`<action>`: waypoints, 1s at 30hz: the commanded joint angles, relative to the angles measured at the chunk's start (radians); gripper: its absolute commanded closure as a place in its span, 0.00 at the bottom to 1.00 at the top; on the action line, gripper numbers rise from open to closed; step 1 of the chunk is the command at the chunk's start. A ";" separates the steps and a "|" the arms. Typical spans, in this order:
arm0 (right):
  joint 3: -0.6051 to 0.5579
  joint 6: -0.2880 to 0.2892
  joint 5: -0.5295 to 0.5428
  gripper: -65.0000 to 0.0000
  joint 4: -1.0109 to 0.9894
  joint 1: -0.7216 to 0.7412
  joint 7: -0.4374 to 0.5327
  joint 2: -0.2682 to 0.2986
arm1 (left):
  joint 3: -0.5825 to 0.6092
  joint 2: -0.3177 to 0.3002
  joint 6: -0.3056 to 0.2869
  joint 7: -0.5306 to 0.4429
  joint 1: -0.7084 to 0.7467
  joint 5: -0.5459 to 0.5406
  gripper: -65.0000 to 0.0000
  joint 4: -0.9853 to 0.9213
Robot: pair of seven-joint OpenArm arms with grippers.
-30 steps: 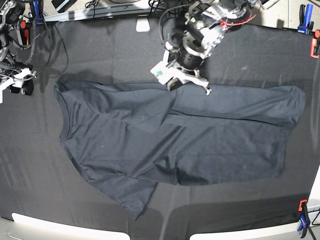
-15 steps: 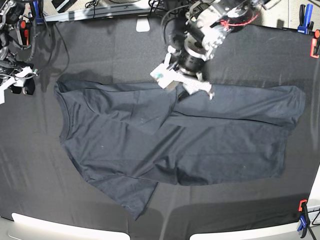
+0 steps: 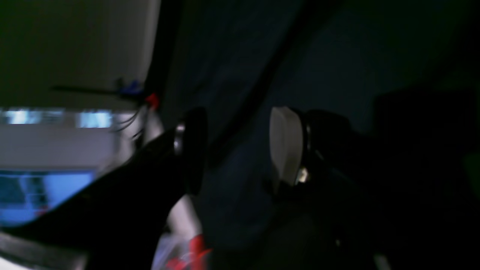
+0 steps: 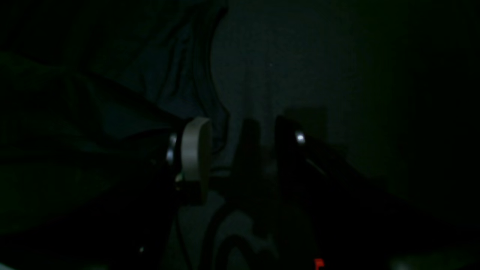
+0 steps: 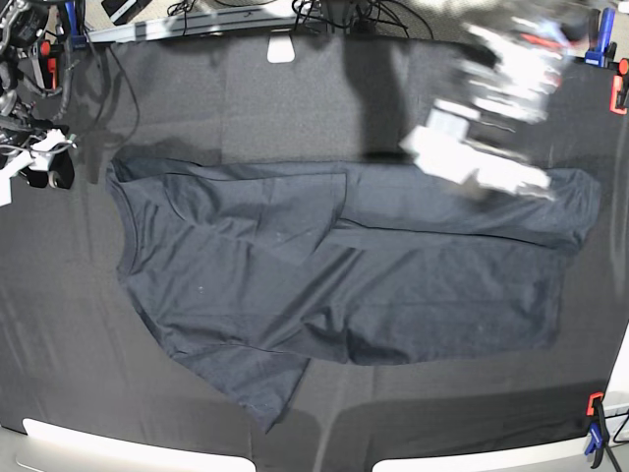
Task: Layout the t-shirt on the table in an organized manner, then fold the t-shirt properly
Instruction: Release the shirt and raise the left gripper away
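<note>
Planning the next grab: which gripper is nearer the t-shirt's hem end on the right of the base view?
Left. The left gripper, motion-blurred, hovers over the t-shirt near that end. The right gripper sits beside the opposite, collar end.

Beyond the far edge of the work surface, the base view shows a grey metal rail point(image 5: 187, 25) with black cables point(image 5: 324, 12) hanging in loops over it. A small pale plate point(image 5: 281, 47) lies just below this rail. At the upper right corner there is a blue clamp point(image 5: 596, 39) and a red clamp point(image 5: 620, 87) beside it. Another clamp, red and blue point(image 5: 596, 429), stands at the lower right corner. Two pale rounded panels point(image 5: 128, 447) run along the near edge. The light comes from above and is even. In the left wrist view a pale wall point(image 3: 75, 45) and a blurred bright blue area point(image 3: 41, 191) appear.
</note>
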 commanded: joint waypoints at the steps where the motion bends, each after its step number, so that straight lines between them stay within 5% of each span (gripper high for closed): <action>1: 0.005 0.017 0.018 0.59 0.015 0.005 0.010 0.020 | -0.032 -0.038 0.016 -0.016 0.006 0.017 0.60 0.018; 10: 0.005 0.017 0.018 0.59 0.015 0.005 0.007 0.019 | -0.073 -0.250 -0.101 -0.071 0.092 -0.005 0.60 -0.043; 22: 0.005 0.017 0.019 0.59 0.015 0.005 0.000 0.019 | -0.073 -0.241 -0.123 -0.229 0.053 0.002 0.60 -0.359; 30: 0.005 0.017 0.019 0.59 0.015 0.005 -0.001 0.019 | -0.073 -0.240 -0.123 -0.240 -0.048 -0.051 0.60 -0.474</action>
